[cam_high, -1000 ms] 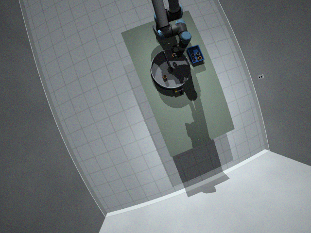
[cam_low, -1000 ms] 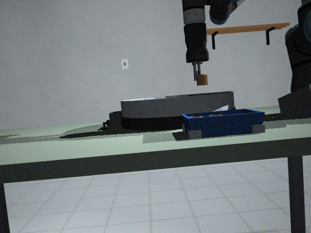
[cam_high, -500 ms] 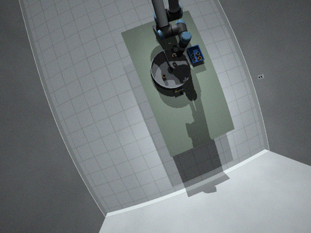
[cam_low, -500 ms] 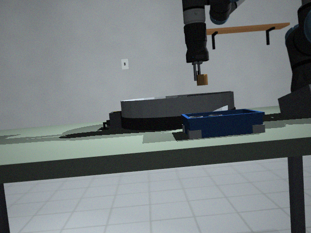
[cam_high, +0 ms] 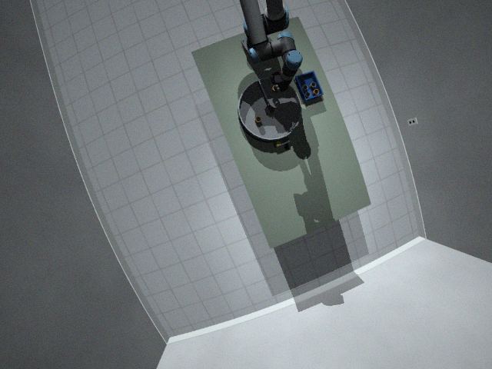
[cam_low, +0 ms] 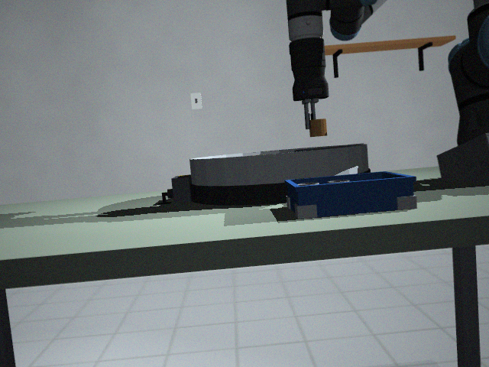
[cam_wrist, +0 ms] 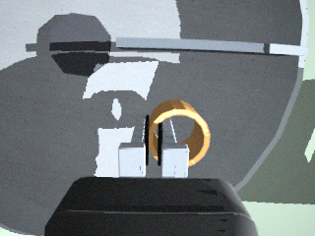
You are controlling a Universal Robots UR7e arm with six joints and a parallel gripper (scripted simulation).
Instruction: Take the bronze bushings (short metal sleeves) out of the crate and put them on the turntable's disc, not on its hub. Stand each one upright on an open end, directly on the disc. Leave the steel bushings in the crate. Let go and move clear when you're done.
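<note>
The arm (cam_high: 254, 24) is made of thick dark grey tubes, with round blue caps (cam_high: 293, 58) on its joints. The wrist has a light grey band (cam_low: 305, 27) with one small screw, then a black tapered gripper body (cam_low: 309, 71). The gripper (cam_low: 310, 114) has two thin, flat grey fingers with pale square bases.

Bronze bushing (cam_low: 318, 127) upright above turntable (cam_low: 276, 164)
</note>
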